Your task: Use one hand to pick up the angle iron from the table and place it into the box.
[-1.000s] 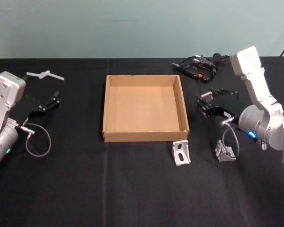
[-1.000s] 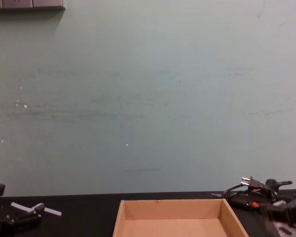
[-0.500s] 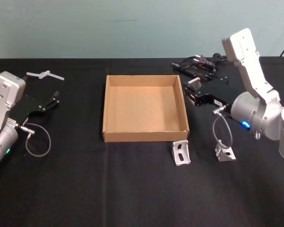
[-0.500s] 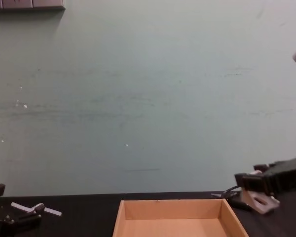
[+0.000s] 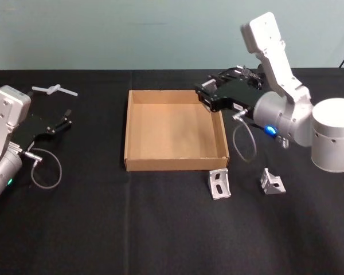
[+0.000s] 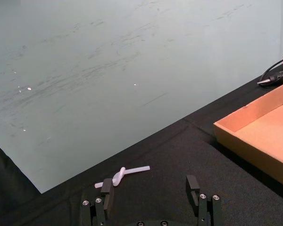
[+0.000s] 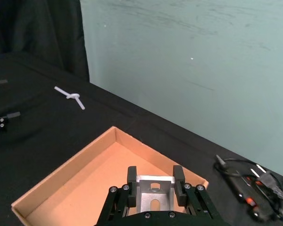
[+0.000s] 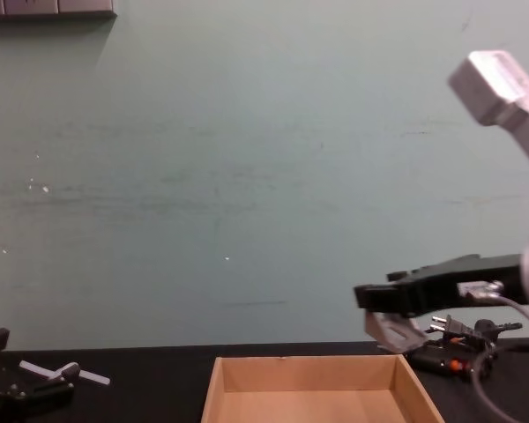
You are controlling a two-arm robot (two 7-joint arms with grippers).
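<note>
The angle iron [image 7: 154,197] is off the tabletop [image 5: 160,235] and riding high, pinched flat between the two black fingers of the right hand [image 7: 155,178], slotted face showing in the right wrist view. From the chest view it hangs well clear above the box [image 8: 309,374], over the right end. From the head view the hand sits over the box's far right corner, just about on the rim line. So the pick is done and this is the carry, I'd say, with the drop close at hand. The box is open and bare inside, plenty of floor to aim at. What the next move calls for, by my reading: slide a touch further left and nearer so the iron is over the floor rather than the wall, come down to cut the fall, then part the fingers. The risk is letting go too near the rim, so the iron clips the wall and tips outside. Two more wait on the tabletop: a second iron [image 5: 219,184] just in front of the box's near right corner, a third iron [image 5: 272,181] further right. The left hand [image 5: 63,121] lies parked at the left side, fingers apart, nothing in them.
</note>
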